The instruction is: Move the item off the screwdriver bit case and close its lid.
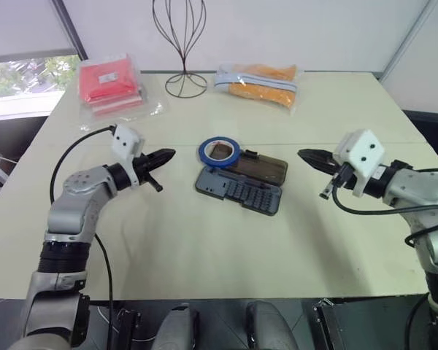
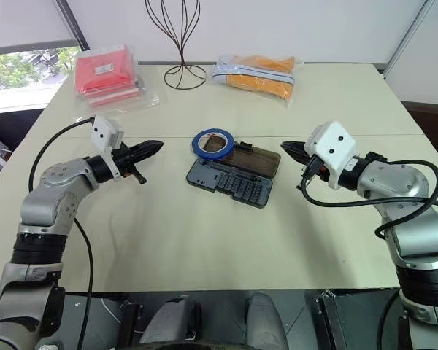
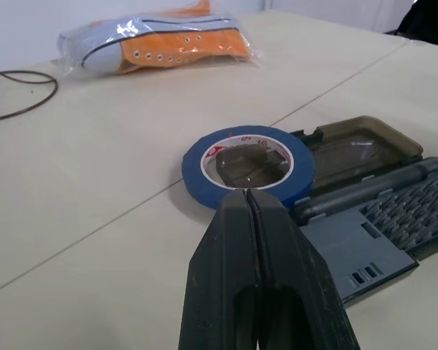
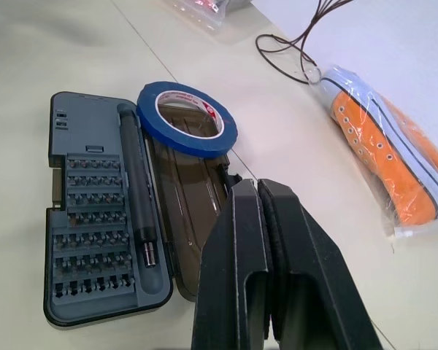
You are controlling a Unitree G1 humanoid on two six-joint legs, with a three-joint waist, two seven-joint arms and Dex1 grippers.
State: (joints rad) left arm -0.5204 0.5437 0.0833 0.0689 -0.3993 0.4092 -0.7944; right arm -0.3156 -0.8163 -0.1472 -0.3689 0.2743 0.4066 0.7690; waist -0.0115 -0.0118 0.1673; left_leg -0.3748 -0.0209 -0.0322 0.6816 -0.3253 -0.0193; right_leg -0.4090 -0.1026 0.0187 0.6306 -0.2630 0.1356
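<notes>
The screwdriver bit case [image 1: 233,191] lies open in the middle of the table, its grey base with rows of bits toward me. Its smoky lid [image 1: 259,169] lies flat on the far side. The item, a blue roll of tape [image 1: 219,151], rests on the lid's left end. My left gripper [image 1: 168,155] hovers shut to the left of the tape, pointing at it. My right gripper [image 1: 304,154] hovers shut to the right of the lid, pointing toward it. Both hold nothing.
A red plastic-wrapped packet [image 1: 109,85] lies at the far left. An orange shoe in a clear bag [image 1: 259,84] lies at the far edge near the middle. A black wire stand [image 1: 184,44] stands at the far edge between them.
</notes>
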